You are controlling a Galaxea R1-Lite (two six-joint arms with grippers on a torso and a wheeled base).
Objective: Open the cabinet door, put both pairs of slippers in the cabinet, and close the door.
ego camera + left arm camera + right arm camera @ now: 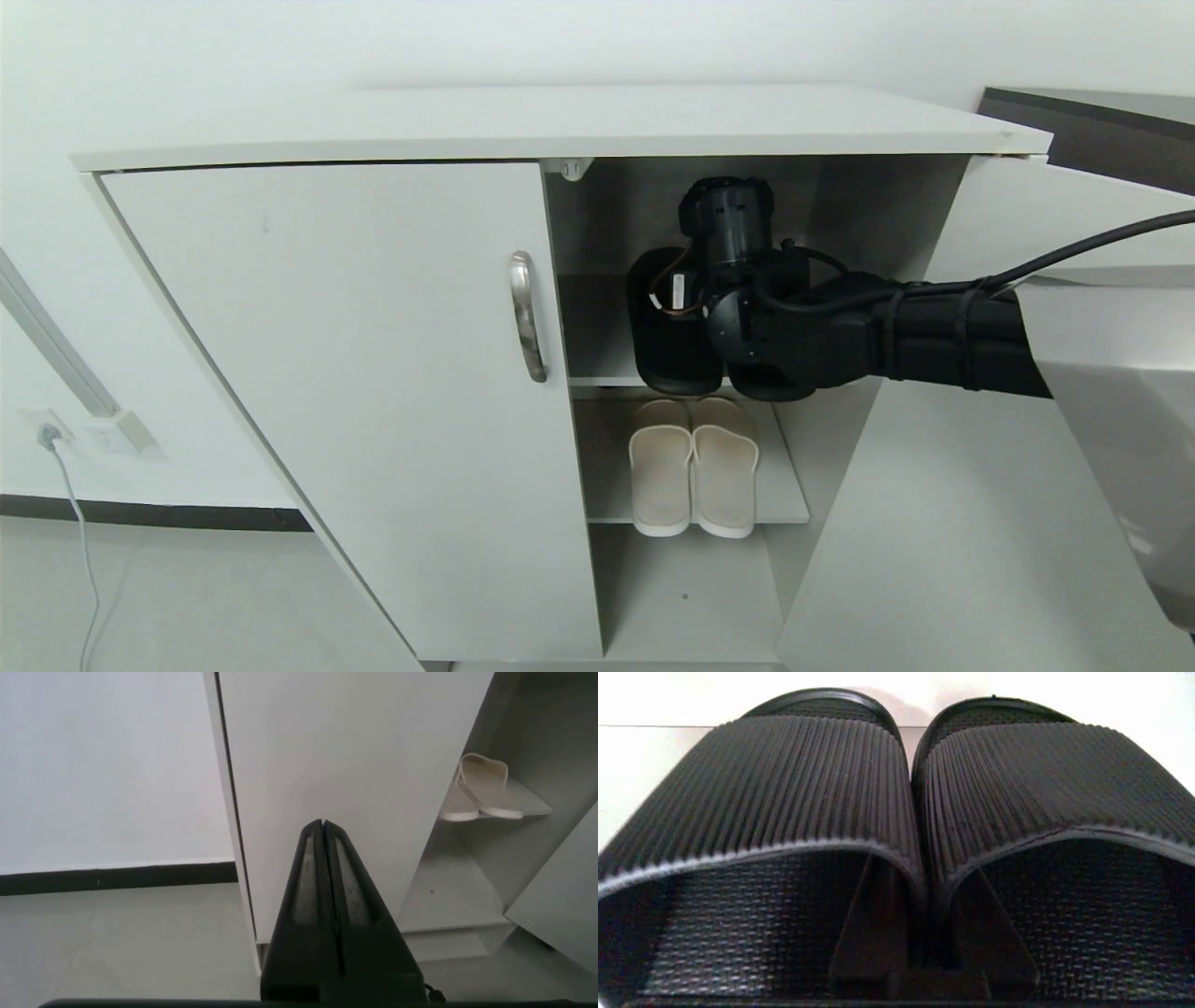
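Observation:
The white cabinet has its right door swung open and its left door closed. My right arm is inside over the upper shelf, where the black slippers rest side by side. In the right wrist view my right gripper has one finger inside each black slipper and pinches their inner straps together. The white slippers lie as a pair on the lower shelf. My left gripper is shut and empty, low in front of the closed door, with the white slippers off to one side.
A metal handle sits on the closed left door's edge beside the opening. The open right door stands close along my right arm. A wall socket with a cable is at the far left above bare floor.

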